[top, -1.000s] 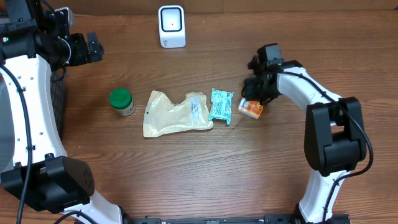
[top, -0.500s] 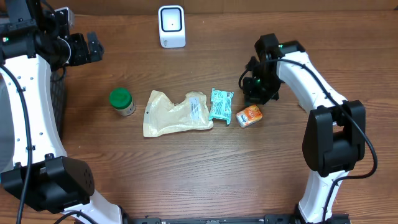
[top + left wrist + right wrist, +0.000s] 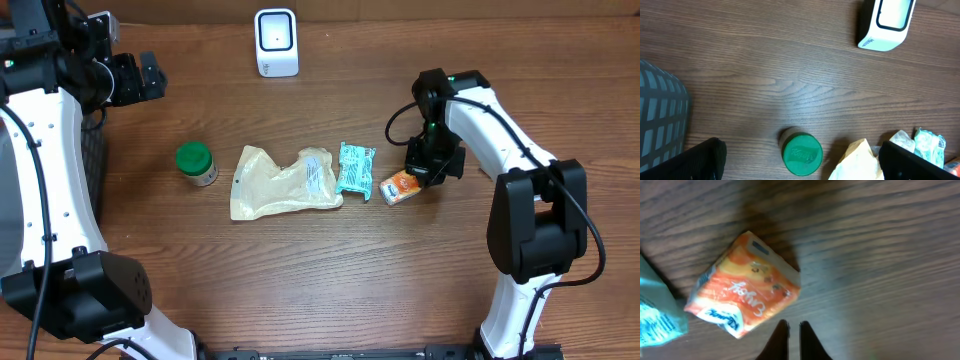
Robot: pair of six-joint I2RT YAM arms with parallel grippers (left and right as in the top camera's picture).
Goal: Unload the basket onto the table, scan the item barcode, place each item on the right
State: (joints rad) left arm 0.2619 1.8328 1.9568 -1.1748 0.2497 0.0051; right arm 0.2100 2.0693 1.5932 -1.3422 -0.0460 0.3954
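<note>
**Fig.** My right hand [image 3: 794, 341], fingers nearly together and gripping nothing, hovers just beside the orange packet [image 3: 745, 286]. The packet lies flat right of the worktop's [image 3: 330, 280] centre, well apart from the scanner [image 3: 276, 42] at the far edge. My left hand [image 3: 148, 76] is spread wide, empty. Risk: closed fingers may shove the packet aside, and a skewed grip may hide the face to be scanned.

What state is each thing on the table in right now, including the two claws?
Orange packet: lying flat, not held.
Teal packet: lying flat, not held.
Tan mailer: crumpled, lying flat.
Green-lidded jar: upright, lid on.
Scanner: standing upright.
Left gripper: open, empty.
Right gripper: almost shut, empty, beside the orange packet.
</note>
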